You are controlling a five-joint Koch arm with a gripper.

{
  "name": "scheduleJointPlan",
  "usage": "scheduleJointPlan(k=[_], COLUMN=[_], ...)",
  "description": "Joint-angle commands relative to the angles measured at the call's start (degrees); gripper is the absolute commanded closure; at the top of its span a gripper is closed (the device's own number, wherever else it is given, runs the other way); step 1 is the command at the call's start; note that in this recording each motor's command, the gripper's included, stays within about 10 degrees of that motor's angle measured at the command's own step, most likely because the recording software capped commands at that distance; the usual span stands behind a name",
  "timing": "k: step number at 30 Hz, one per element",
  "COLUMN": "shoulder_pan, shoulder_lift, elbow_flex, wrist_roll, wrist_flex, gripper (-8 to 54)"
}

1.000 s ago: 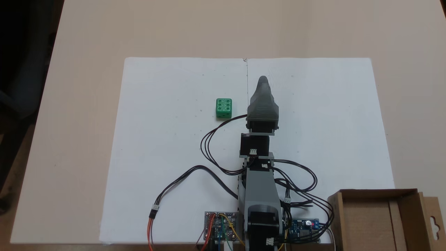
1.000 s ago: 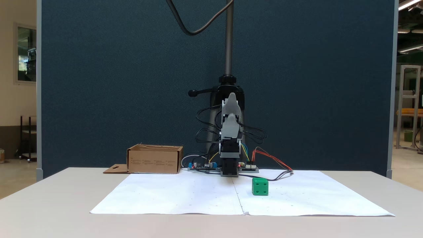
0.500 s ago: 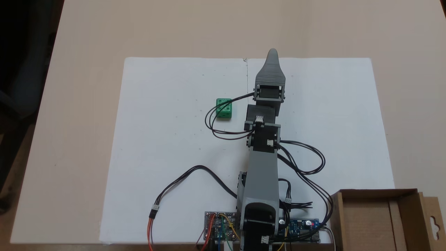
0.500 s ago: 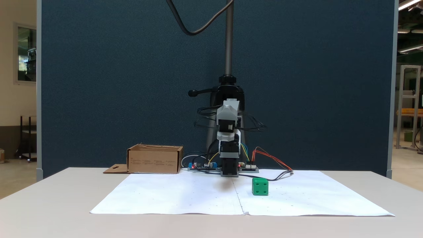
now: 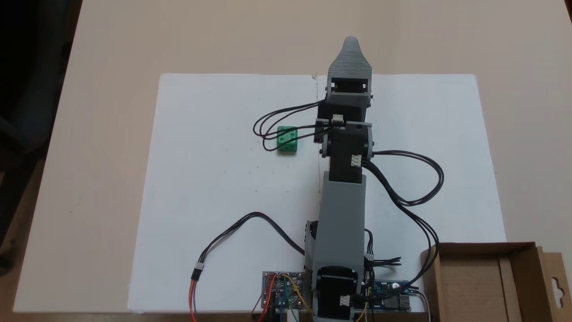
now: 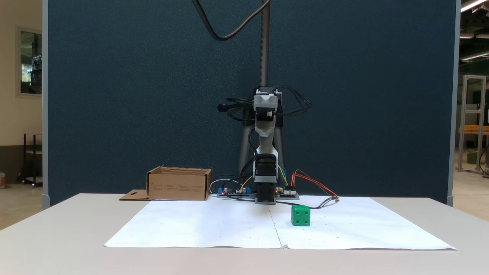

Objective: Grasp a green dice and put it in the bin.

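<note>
The green dice (image 5: 287, 140) lies on the white paper, left of the arm in the fixed view from above, with black cables passing over it. From the front, the dice (image 6: 300, 215) sits right of the arm's base. My gripper (image 5: 351, 42) reaches out past the paper's far edge, well above the table and to the right of the dice. Seen from the front, the gripper (image 6: 264, 131) hangs high, pointing toward the camera. Only one grey tip shows, so the jaws' state is unclear. The cardboard bin (image 5: 518, 268) stands at the lower right corner, or left of the base (image 6: 178, 185) from the front.
The white paper sheet (image 5: 214, 179) covers the middle of the tan table. Circuit boards (image 5: 283, 288) and looping black cables (image 5: 415, 179) surround the arm's base. A camera pole (image 6: 263, 46) rises behind the arm, in front of a dark blue partition.
The arm has stretched forward and risen, carrying the gripper from over the paper's middle to beyond its far edge. The dice and the bin have stayed put.
</note>
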Motion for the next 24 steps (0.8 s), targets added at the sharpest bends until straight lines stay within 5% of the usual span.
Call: scheduleJointPlan(k=[1,16,24], shoulder_pan=[0.6,-8.9,-16.9], shoulder_lift=[0.5,-4.3,-7.8], elbow_flex=[-4.3,-4.3,-5.1], wrist_roll=[4.5,13.5,23.0], wrist_flex=[6.1,51.8,47.2], gripper=[2.9,2.9,3.0])
